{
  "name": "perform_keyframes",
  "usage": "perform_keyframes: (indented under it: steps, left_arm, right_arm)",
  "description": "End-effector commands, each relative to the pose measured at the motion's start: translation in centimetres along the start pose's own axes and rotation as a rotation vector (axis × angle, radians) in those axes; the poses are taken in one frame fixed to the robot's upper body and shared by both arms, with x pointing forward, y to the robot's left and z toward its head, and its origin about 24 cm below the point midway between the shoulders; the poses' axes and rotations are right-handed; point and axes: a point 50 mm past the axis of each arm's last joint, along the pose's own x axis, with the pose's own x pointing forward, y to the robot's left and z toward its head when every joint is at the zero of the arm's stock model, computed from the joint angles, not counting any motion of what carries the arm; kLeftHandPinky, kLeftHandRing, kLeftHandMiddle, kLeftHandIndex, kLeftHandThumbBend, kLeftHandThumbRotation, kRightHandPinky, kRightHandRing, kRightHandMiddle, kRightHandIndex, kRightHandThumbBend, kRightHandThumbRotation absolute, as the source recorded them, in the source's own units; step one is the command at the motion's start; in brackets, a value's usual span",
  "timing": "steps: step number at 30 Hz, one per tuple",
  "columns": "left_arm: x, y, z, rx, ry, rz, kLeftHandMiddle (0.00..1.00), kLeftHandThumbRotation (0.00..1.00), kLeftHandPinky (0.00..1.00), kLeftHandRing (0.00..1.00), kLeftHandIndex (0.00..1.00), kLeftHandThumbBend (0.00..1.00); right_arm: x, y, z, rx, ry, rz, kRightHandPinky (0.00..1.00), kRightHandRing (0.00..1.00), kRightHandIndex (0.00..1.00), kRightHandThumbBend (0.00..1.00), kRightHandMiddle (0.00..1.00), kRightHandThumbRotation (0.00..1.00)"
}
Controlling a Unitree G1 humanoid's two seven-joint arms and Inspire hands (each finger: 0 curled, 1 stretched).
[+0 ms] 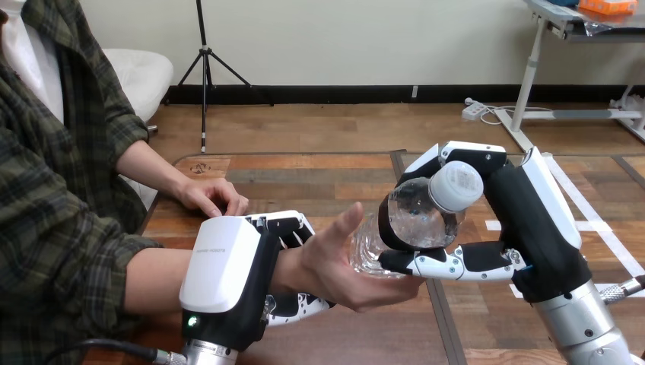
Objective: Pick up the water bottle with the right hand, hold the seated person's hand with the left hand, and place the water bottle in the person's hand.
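Just ahead of the left hand point(228, 281) — fingers curled round the wrist point(287, 268), I'd guess to steady it — the person's hand point(342, 266) lies open. The water bottle point(414, 217) rests against that palm, with the right hand point(525, 220) clamped round it — not released yet.

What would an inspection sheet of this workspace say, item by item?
Surface: wooden table, white tape at its right.
Job's things: bottle, capped, tilted, its base at the palm of the person's hand, which is held thumb up.
Clutter: nothing seen.
Hands: left hand, fingers curled round the person's wrist; right hand, fingers curled round the bottle.
Cables: a black one at the bottom left, running to the left arm's wrist.
Surroundings: a person sits at the left; their other hand rests on the table.
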Motion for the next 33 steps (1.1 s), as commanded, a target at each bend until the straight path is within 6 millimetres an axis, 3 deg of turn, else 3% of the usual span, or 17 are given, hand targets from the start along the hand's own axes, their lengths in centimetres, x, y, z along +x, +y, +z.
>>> perform_keyframes:
  steps: [1,15,33]
  left_arm:
    - [1.65,0.73,1.76,-0.026,-0.106,0.058,0.34,0.00,0.24,0.29,0.35,0.92]
    - [1.71,0.79,1.63,-0.024,-0.110,0.071,0.33,0.00,0.24,0.29,0.35,0.95]
    - [1.75,0.80,1.47,-0.018,-0.103,0.068,0.33,0.00,0.24,0.29,0.35,0.94]
  right_arm:
    - [1.09,-0.54,1.10,-0.007,-0.076,0.001,0.31,0.36,0.42,0.70,0.40,0.00]
    - [1.14,-0.31,1.06,-0.007,-0.072,0.025,0.27,0.32,0.42,0.72,0.38,0.00]
    - [1.29,-0.17,0.98,-0.010,-0.071,0.037,0.29,0.34,0.42,0.73,0.39,0.00]
